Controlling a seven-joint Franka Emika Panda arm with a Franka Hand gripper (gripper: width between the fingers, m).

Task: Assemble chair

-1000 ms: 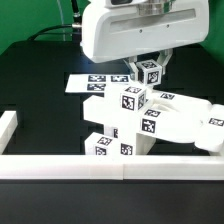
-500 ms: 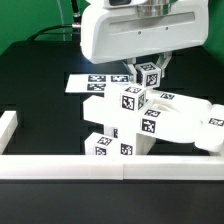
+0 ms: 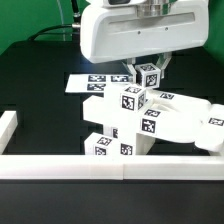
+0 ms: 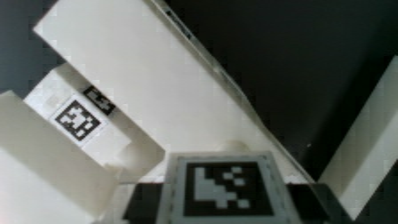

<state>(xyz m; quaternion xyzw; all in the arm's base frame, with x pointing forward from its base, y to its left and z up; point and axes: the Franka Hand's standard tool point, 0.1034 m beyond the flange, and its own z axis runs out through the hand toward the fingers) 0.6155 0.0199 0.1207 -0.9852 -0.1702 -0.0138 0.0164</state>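
The white chair assembly stands near the front rail, made of chunky tagged blocks joined together. A wide flat piece stretches to the exterior view's right. My gripper hangs right above the assembly, shut on a small white tagged chair piece held just over the top block. In the wrist view the held piece's tag fills the space between the dark fingers, with long white chair parts below and another tag on one.
The marker board lies flat behind the assembly. A long white border rail runs along the front, and a short rail stands at the exterior view's left. The arm's large white housing covers the back.
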